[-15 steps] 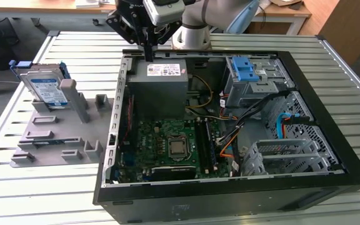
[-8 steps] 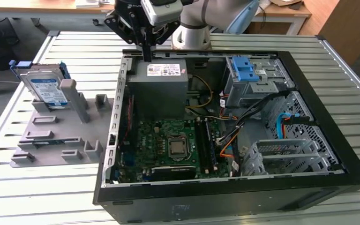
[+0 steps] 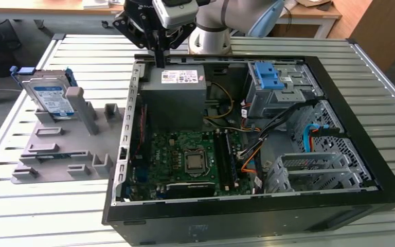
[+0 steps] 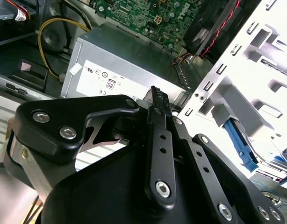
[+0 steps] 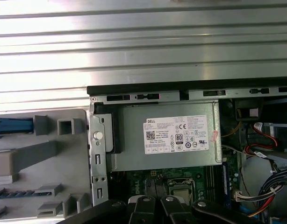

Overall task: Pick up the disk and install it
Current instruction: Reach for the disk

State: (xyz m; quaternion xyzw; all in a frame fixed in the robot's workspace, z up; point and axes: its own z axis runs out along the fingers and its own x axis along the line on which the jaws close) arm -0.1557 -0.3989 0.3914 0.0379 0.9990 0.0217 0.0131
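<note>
At the exterior view's left the disk [image 3: 50,96] stands on edge in a matte grey, blocky fixture [image 3: 60,149] on the ribbed metal table [image 3: 26,221]; it is a flat silver-grey slab with a white-and-blue label, clipped in a blue plastic frame. It sits well apart from the gripper [image 3: 160,63], which hangs to its right over the back rim of the open black case [image 3: 252,206], its black fingers together on nothing, just above the boxy grey power supply [image 3: 173,98]. Further right, a blue plastic latch [image 3: 269,77] sits atop the perforated sheet-metal bay [image 3: 287,95].
</note>
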